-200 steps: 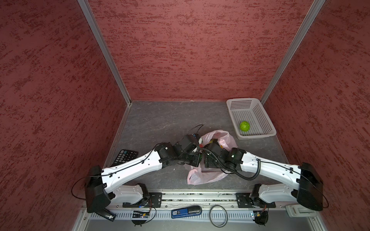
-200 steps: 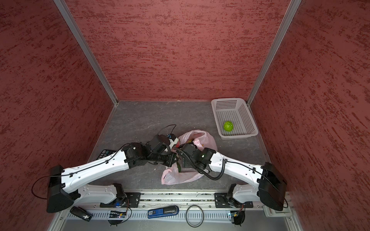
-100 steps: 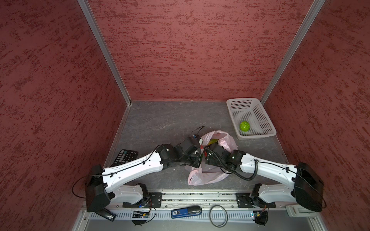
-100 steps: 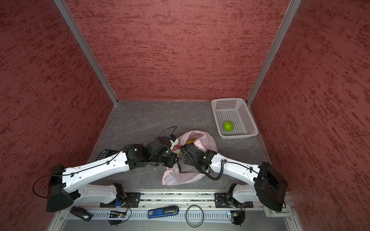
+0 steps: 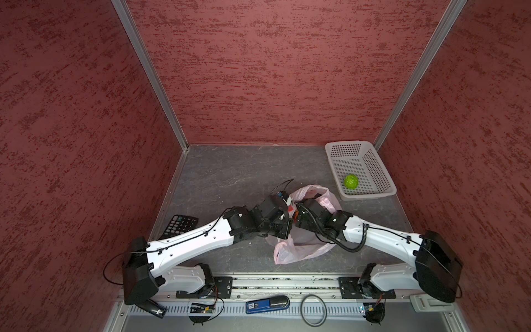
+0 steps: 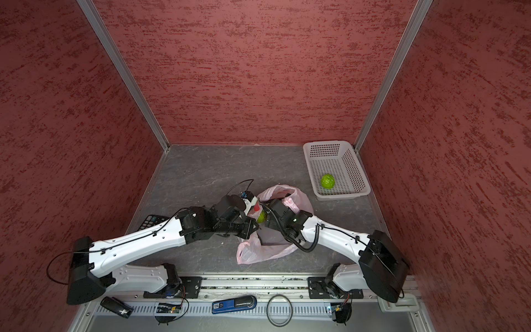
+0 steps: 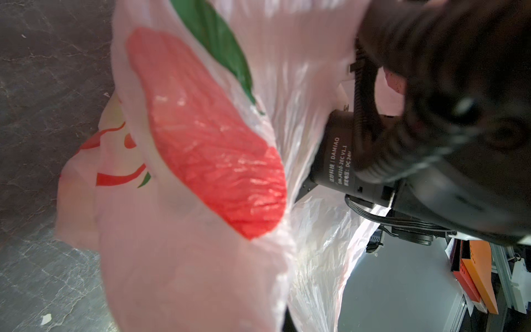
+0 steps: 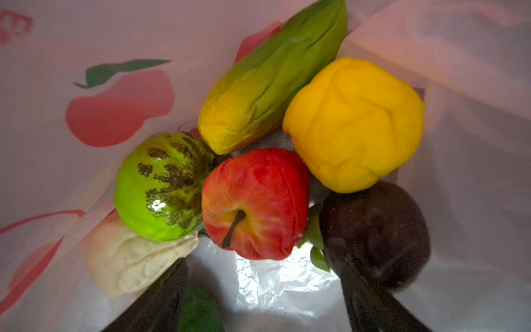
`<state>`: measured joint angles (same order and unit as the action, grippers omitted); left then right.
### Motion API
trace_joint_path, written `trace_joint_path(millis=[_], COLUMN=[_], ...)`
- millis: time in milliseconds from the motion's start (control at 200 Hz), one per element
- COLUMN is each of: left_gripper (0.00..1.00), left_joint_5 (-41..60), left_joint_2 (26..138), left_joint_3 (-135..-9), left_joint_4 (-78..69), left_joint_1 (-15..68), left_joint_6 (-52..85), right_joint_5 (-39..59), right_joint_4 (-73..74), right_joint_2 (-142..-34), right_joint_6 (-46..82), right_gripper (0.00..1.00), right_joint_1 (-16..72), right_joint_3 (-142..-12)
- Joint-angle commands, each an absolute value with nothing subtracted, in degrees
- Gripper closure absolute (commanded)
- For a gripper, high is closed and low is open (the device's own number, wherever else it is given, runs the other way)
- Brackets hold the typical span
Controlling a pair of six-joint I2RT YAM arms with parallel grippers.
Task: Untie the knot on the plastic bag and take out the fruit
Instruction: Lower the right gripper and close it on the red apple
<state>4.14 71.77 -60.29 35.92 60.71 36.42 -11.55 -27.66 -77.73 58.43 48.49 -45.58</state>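
Observation:
The pale-pink plastic bag (image 5: pixel 296 250) lies mid-table with its mouth open; no knot shows. My left gripper (image 5: pixel 288 227) is shut on the bag's edge and holds it up. In the left wrist view the plastic (image 7: pixel 172 258) hides the jaws. My right gripper (image 8: pixel 264 299) is open inside the bag with nothing between its fingers. Just ahead of it lies the fruit: red apple (image 8: pixel 255 204), bumpy green (image 8: pixel 163 186), round yellow (image 8: pixel 353 123), elongated yellow-green (image 8: pixel 267 95), dark brown-purple (image 8: pixel 376 232), cream-white (image 8: pixel 132 261). In a top view a green fruit (image 6: pixel 261 217) peeks out beside the right gripper (image 6: pixel 268 220).
A white perforated basket (image 5: pixel 385 172) stands at the back right with one bumpy green fruit (image 5: pixel 351 181) in it. A black calculator (image 5: pixel 181 227) lies at the left edge. Red walls close in three sides. A blue device (image 5: pixel 267 304) and a ring (image 5: pixel 313 310) lie at the front rail.
My right gripper has moved away from the front edge, further into the bag's mouth. The left gripper has kept its hold on the bag and barely shifted.

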Motion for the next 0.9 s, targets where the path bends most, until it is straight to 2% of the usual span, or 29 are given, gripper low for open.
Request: trace_joint_path(millis=[0,761,802,897], left_gripper=[1.0,1.0,1.0,1.0], left_joint_5=[4.4,5.1,5.1,4.8], left_joint_2=[71.7,72.3,72.3,72.3], left_joint_3=[-59.1,-57.3,-57.3,-57.3], left_joint_4=[34.5,33.8,33.8,34.0], left_joint_1=[60.7,60.7,60.7,60.6], left_joint_6=[36.5,36.4,36.4,36.3], right_joint_5=[-10.8,-10.0,-10.1,-10.3], right_joint_4=[-25.0,-18.9,-19.1,-19.1], right_joint_2=[-79.9,-91.3,-91.3,-90.4], right_joint_6=[58.3,57.5,57.4,57.5], right_gripper=[0.16,0.26,0.29,0.51], right_joint_1=[47.8,44.0,43.9,43.9], right_joint_3=[-47.8,-48.2,-48.2,-47.8])
